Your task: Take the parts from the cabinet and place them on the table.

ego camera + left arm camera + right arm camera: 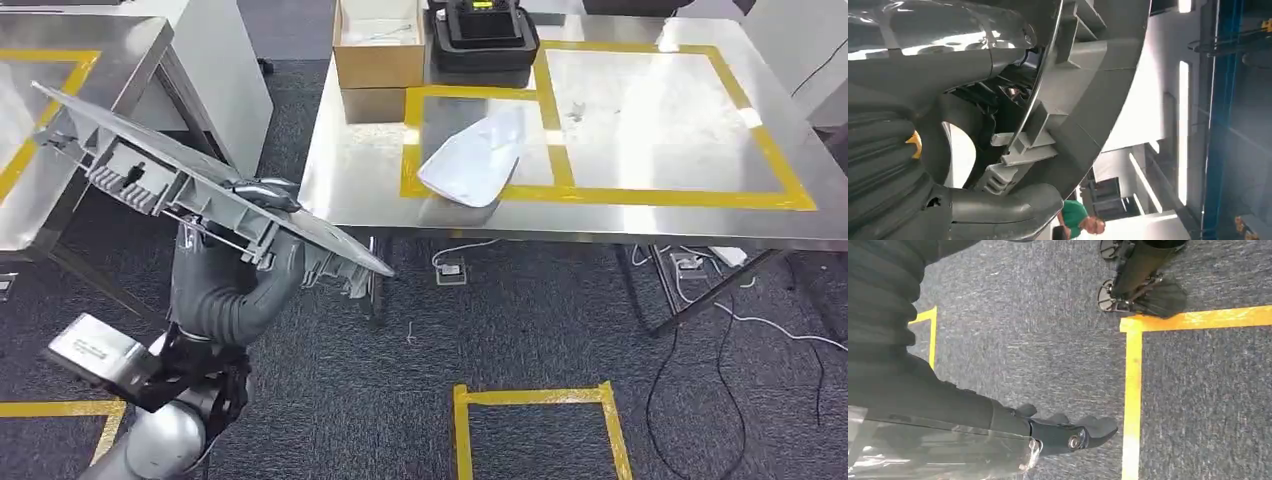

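Currently mid-carry: left hand (232,290), left-centre of the head view, grips a long grey plastic panel part (190,180) from below, fingers wrapped on its ribbed underside; the part sits tilted, running from upper left down toward frame centre, in the air over the carpet and short of the tabletop (650,215). Left wrist view confirms the clamp: thumb and fingers closed around the part's ribs (1033,135). One white curved part (475,160) already lies on the tabletop, inside the left yellow-taped box (480,190), overlapping the tape at its lower edge. Larger taped box to its right holds nothing visible. A cardboard box and a black device (485,35) sit at the tabletop's far edge, top centre. Right hand (1068,432) hangs over carpet and yellow floor tape, fingers loosely curled, holding nothing; open or closed, can't tell for sure. Progress guess: at least one part delivered, second in hand and not yet placed; still left is reaching over the tabletop and setting it down. Cabinet contents unknown, so remaining count unknown.
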### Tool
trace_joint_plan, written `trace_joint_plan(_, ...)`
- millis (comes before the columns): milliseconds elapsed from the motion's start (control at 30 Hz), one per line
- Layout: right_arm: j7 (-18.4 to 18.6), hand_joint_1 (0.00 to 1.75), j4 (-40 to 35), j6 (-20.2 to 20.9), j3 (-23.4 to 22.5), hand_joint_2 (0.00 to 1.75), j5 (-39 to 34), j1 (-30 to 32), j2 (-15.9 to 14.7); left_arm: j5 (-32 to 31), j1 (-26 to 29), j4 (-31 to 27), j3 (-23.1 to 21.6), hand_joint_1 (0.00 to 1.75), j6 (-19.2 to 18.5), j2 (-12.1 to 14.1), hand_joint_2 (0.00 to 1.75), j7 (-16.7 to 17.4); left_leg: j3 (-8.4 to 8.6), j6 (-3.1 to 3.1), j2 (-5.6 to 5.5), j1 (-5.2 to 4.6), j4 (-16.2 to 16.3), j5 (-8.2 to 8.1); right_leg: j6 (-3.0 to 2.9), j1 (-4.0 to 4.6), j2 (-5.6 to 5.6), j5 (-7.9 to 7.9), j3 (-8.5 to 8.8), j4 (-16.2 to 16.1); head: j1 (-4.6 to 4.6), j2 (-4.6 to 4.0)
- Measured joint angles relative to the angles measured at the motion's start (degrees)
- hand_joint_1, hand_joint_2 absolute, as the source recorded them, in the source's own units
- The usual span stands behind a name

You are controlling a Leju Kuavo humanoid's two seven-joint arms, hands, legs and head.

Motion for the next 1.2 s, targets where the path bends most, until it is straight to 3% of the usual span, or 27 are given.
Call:
trace_joint_plan(167,-0.9,0.0,0.0,-0.3,-0.4,1.75,-0.7,-0.6,0.1,3.7,-2.5,0.0,-0.4,1.75,-2.0,0.0,1.75,0.5,0.03,0.01,0.04,-0.01,0.0,0.02,0.0,-0.03,0.04,0.03,0.01,0.0,0.04,0.0)
trace_joint_plan(1167,-2.4,0.0,0.0,-2.1,-2.4,1.75,-0.5,-0.6,0.6,0.4,0.2,1.4,-1.7,1.75,-1.1,1.9,1.75,2.9,0.08,0.02,0.23,0.0,0.0,0.02,-0.01,-0.04,0.04,0.03,0.07,0.0,0.4,0.0)
trace_joint_plan(1200,-2.4,0.0,0.0,-2.0,-2.4,1.75,-0.4,-0.6,0.6,-0.3,0.3,1.4,-1.7,1.75,-1.0,2.0,1.75,2.9,0.06,0.24,0.25,-0.32,0.2,-0.1,0.27,-0.2,0.02,0.17,0.13,-0.2,0.42,0.0)
